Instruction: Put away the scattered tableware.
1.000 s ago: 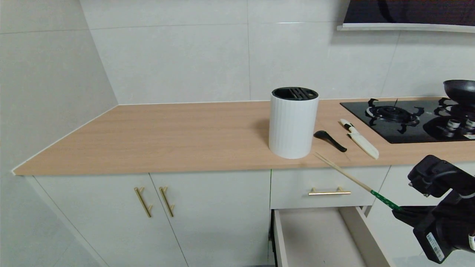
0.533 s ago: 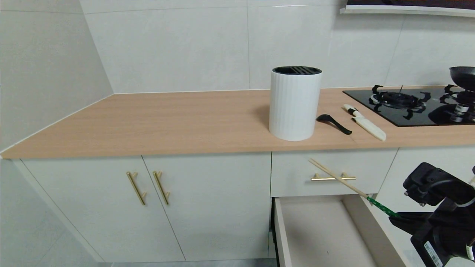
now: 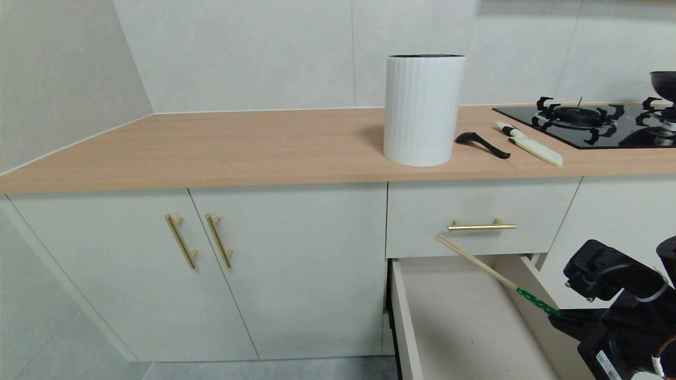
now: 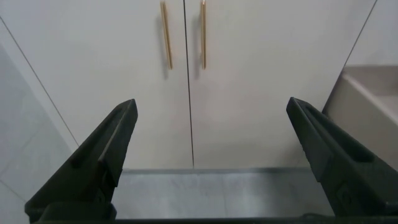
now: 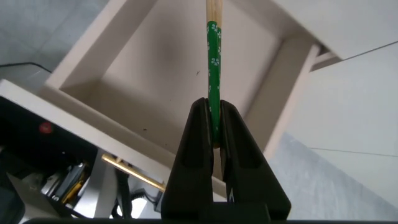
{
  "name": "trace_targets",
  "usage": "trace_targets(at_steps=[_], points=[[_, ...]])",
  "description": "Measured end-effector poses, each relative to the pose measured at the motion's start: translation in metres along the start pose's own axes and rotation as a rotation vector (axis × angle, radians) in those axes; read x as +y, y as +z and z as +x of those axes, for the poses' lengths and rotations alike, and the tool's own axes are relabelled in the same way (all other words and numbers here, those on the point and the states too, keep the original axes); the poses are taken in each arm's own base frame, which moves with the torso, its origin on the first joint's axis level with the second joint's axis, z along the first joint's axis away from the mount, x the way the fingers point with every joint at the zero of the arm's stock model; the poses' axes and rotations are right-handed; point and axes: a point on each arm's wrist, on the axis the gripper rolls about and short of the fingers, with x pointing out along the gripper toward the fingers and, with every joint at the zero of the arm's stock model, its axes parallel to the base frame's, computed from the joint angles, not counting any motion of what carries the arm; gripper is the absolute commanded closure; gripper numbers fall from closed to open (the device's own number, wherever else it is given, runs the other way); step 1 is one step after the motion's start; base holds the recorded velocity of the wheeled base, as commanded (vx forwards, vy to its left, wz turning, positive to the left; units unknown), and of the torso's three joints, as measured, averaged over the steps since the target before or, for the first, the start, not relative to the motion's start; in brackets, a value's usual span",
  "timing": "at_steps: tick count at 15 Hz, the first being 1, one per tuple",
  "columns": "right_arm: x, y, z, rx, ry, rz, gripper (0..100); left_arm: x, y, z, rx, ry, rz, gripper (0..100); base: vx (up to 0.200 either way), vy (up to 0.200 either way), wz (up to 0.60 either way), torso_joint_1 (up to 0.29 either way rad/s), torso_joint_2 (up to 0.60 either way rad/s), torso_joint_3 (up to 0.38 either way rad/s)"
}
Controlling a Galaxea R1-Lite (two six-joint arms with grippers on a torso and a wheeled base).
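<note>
Jaws of the right gripper stay clenched on the green end of the chopsticks. Those of the left gripper stand spread, grasping nothing, before the cabinet doors. Over the last second the whole head view has shifted, so the camera has moved. Against the cabinet, the chopstick tips have dropped from the countertop edge to just below the closed drawer's handle, above the open drawer, so deposit appears imminent. Its pale floor lies exposed beneath them. Contents of the white holder cannot be seen; spoon and knife lie beside it.
</note>
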Motion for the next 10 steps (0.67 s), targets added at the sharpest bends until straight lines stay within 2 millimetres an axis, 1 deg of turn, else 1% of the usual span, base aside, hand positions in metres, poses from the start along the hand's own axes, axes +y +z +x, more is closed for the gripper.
trace_targets(at_steps=[3,4,6,10], points=[[0.0009,-0.0003,0.0022,0.009,0.006,-0.003,100,0.0,0.0,0.0,0.0,0.0,0.0,0,0.0,0.0,0.0,-0.116,0.42,0.305],[0.0011,-0.0005,0.0029,0.012,0.007,-0.004,100,0.0,0.0002,0.0,-0.001,0.001,0.0,0,0.0,0.0,0.0,-0.051,0.22,0.154],[0.0014,-0.0005,0.004,0.018,0.007,-0.005,100,0.0,0.0002,0.0,-0.001,0.001,0.0,0,0.0,0.0,0.0,-0.022,0.09,0.061],[0.0027,-0.0003,0.0083,0.031,0.016,-0.007,100,0.0,0.0,0.0,0.0,0.0,0.0,0,0.0,0.0,0.0,0.0,0.0,0.0]])
